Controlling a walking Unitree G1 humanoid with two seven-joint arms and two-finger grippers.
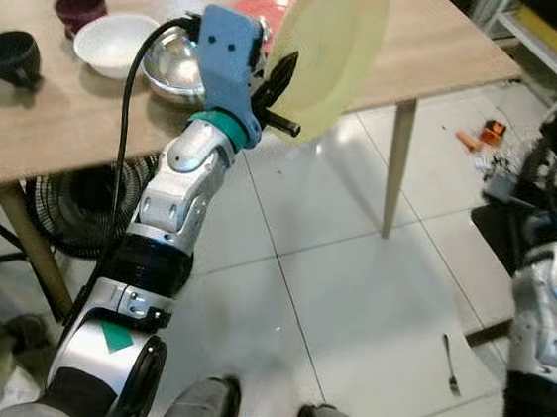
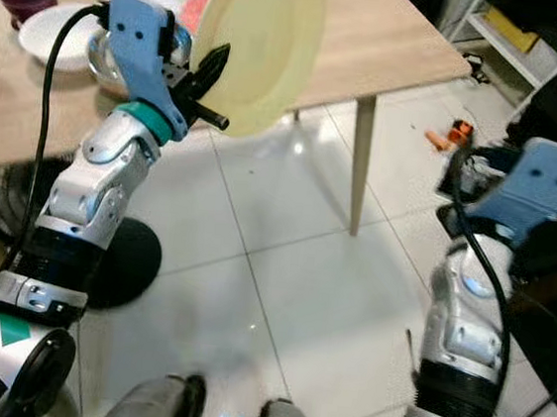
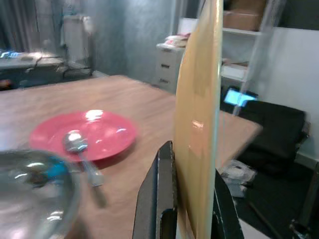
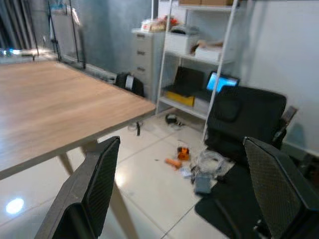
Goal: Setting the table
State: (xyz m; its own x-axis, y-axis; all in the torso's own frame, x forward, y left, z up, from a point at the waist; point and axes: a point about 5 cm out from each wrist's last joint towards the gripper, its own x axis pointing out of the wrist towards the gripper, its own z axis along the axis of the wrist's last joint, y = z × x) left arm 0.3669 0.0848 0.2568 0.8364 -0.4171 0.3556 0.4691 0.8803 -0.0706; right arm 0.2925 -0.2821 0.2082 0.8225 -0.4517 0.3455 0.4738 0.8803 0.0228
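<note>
Wooden worktop (image 1: pixel 445 47) stands over a white tiled floor (image 1: pixel 351 276); shelving (image 4: pixel 199 55) and a black chair (image 4: pixel 249 119) sit beyond its right end.

Left tool (image 1: pixel 276 87) is raised at the near edge of the worktop, its two black fingers (image 3: pixel 159 199) pinching the lower rim of a pale yellow plate (image 1: pixel 330 50). Plate is held on edge, nearly upright, in the air above the near edge of the worktop and not touching it.

On the worktop just behind the left tool: a steel bowl (image 1: pixel 174 68), a white bowl (image 1: pixel 112 42) touching its left side, a maroon cup (image 1: pixel 80 8) farther back, a black cup (image 1: pixel 10 56) at far left. A red plate (image 3: pixel 84 134) lies beyond the steel bowl with a spoon (image 3: pixel 82 154) across its near rim.

Right tool (image 4: pixel 179 189) hangs low at the right, off the worktop, fingers spread wide with nothing between them, pointing toward the chair and some orange clutter (image 4: pixel 177 157) on the floor.

A fork (image 1: pixel 451 366) lies on the tiles near the right arm. A black fan (image 1: pixel 79 208) stands under the worktop at left.
</note>
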